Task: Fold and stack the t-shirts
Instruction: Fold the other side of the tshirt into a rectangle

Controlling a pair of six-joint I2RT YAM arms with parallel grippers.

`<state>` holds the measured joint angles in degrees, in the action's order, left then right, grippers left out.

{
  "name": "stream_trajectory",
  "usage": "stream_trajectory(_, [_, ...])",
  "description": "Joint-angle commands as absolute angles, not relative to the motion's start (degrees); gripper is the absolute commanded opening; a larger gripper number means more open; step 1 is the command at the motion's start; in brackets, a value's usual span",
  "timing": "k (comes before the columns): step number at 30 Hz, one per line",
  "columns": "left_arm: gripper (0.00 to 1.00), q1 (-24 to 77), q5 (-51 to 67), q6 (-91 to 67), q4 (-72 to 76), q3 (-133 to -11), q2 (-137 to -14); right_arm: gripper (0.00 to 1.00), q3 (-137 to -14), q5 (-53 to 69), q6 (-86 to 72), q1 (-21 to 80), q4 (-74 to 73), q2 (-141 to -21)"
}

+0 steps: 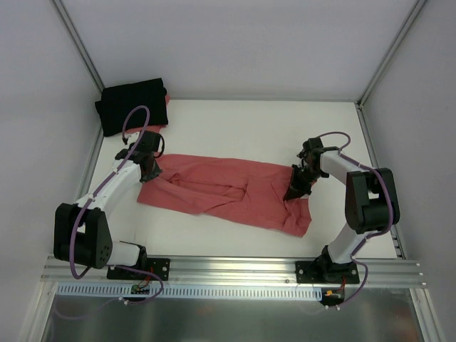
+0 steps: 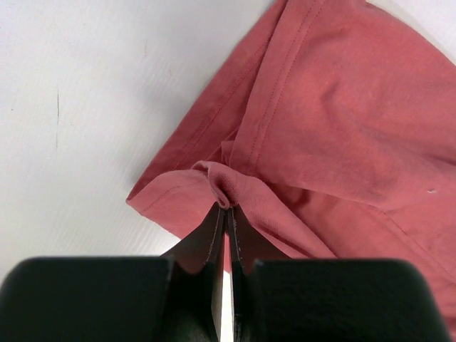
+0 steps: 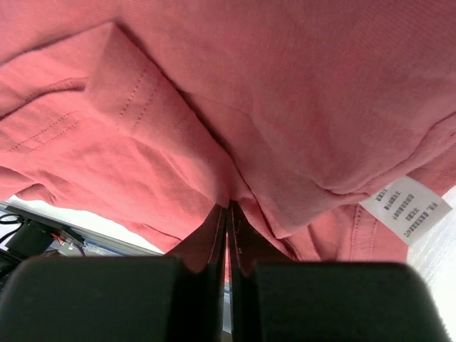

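Overhead, one black shirt lies folded in the upper left, with a red sliver at its right edge that I cannot identify. One red shirt sprawls unfolded across mid-frame, with the left gripper on its left end and the right gripper on its right, so I judge the task roughly half done, with folding and stacking left. Next, the left wrist view shows jaws pinched shut on a pucker of red cloth at centre, and the right wrist view shows jaws likewise clamped on red cloth, with one white label at lower right
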<state>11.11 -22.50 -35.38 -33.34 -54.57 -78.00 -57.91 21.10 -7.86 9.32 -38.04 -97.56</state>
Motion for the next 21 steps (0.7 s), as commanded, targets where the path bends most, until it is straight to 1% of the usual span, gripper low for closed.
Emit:
stream_trajectory(1, [0.0,10.11,-22.24,-34.19,-33.66,-56.69,-78.31,0.0,-57.3,22.24,-8.09,9.58,-37.71,-97.91])
stream_trajectory(4, [0.0,9.84,-22.24,-34.01,-33.75,-56.95,-78.57,0.01,-57.3,21.45,-8.0,9.58,-37.97,-97.12])
stream_trajectory(13, [0.0,8.0,-22.06,-33.05,-33.66,-56.6,-78.57,0.01,-60.55,12.58,-5.01,7.21,-43.24,-93.43])
stream_trajectory(21, [0.0,6.33,-21.27,-31.99,-33.75,-57.65,-79.54,0.0,-59.33,11.69,-2.64,2.29,-44.39,-92.11])
